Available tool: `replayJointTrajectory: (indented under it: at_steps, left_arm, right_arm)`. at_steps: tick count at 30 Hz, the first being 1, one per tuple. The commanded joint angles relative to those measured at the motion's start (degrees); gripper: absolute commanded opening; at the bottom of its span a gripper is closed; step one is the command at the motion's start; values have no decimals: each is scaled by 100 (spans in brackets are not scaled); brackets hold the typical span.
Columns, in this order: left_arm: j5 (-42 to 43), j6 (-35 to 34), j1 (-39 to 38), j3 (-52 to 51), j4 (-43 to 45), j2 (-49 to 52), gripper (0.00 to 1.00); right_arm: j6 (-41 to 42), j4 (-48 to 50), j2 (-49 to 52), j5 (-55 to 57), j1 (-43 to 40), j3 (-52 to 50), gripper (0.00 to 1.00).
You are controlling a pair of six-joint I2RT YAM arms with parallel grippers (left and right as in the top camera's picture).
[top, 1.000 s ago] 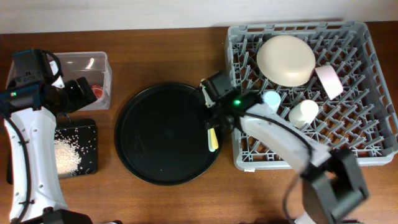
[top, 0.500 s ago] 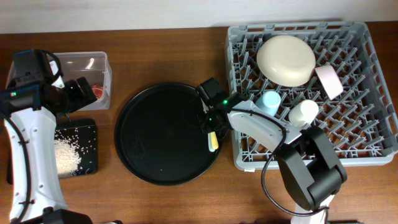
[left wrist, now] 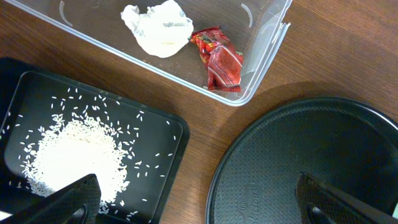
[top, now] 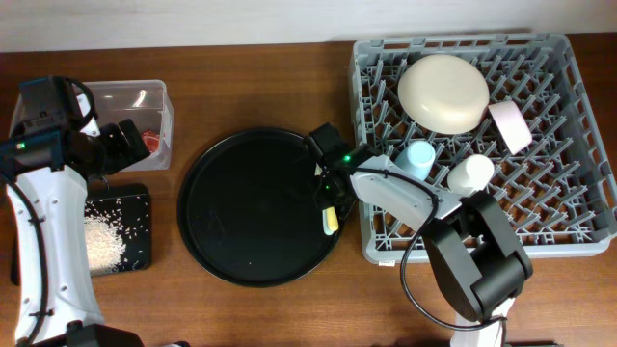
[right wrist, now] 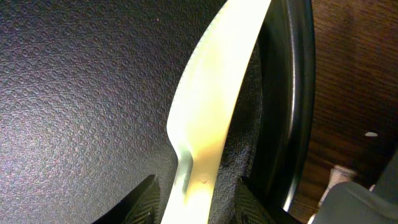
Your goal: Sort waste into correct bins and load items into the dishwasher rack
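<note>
A slim pale yellow utensil (top: 331, 220) lies at the right edge of the large round black tray (top: 241, 212). My right gripper (top: 328, 191) is low over its upper end. In the right wrist view the open fingers (right wrist: 199, 202) straddle the utensil (right wrist: 217, 93), with a small gap on the right side. My left gripper (left wrist: 199, 205) is wide open and empty, beside the clear box (top: 159, 96). The box holds the white wrapper (left wrist: 157, 25) and the red wrapper (left wrist: 219, 59). Rice (top: 101, 239) lies in the flat black tray (top: 140, 198).
The grey rack (top: 578, 202) at the right holds the cream bowl (top: 443, 92), pink bowl (top: 509, 125), light blue cup (top: 418, 154) and white cup (top: 470, 173). The round tray's rim nearly touches the rack's left wall.
My right gripper has moved down onto the utensil's upper end. The utensil and the left arm have not moved.
</note>
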Motion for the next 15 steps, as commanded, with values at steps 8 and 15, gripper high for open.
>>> replayJointTrajectory:
  at_steps: [8, 15]
  left_arm:
    - [-37, -11, 15, 70, 4, -92, 99]
    - [-37, -11, 15, 70, 4, -92, 99]
  right_arm:
    - [28, -26, 68, 153, 186, 31, 36]
    - [28, -46, 68, 199, 197, 31, 26]
